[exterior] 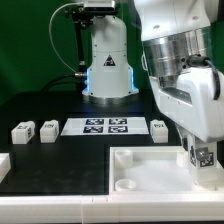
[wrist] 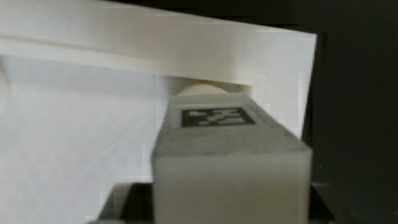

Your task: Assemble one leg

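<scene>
The arm (exterior: 180,70) is clad in rounded white shells parted by grey bands and ended by a white gripper (exterior: 203,160), its base (exterior: 108,55) marked with a dark triangle, lit blue and hung with a black cable (exterior: 60,18).

I see a black table (exterior: 70,150). The marker board (exterior: 108,126) lies flat near its middle. Just beside it, on the exterior view's right, lies one leg (exterior: 159,127). On the exterior view's left, a second leg (exterior: 47,129) and a third leg (exterior: 20,131) sit close together. A big white panel (exterior: 155,170) with round holes lies at the front.
</scene>
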`<state>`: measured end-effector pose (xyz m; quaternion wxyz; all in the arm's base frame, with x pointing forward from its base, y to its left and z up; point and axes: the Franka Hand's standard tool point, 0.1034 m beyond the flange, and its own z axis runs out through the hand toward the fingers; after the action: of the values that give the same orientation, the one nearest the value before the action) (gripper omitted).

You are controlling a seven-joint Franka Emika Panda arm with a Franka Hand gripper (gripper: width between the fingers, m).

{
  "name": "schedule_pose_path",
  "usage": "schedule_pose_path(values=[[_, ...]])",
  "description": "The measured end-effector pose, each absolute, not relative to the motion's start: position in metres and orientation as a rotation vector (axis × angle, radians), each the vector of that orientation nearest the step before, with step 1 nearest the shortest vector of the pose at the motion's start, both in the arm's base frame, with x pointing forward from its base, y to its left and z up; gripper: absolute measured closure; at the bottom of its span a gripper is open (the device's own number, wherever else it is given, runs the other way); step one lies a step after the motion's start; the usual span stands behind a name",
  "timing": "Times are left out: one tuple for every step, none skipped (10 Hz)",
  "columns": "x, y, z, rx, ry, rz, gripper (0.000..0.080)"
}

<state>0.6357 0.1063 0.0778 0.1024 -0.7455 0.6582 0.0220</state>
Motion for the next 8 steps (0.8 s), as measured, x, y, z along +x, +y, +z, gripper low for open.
schedule_pose_path(values=[[0.6355, 0.1063, 0.0776, -2.217, 1.925, 0.063, 0.0508], [0.6353, 0.1066, 0.0773, -2.260, 1.872, 0.056, 0.0508], [0.6354, 0.1076, 0.0773, -2.298, 1.829, 0.047, 0.0349], [0.6364, 0.1108, 0.0782, -2.497, 1.556, -0.005, 0.0218], [0.6356, 0.1162, 0.0798, -2.665, 1.271, -0.040, 0.0218], [0.6356, 0.1157, 0.0793, -2.721, 1.149, -0.053, 0.0164], [0.6355, 0.1145, 0.0788, -2.782, 1.004, -0.068, 0.0152], [0.6355, 0.1146, 0.0787, -2.831, 0.863, -0.081, 0.0152]])
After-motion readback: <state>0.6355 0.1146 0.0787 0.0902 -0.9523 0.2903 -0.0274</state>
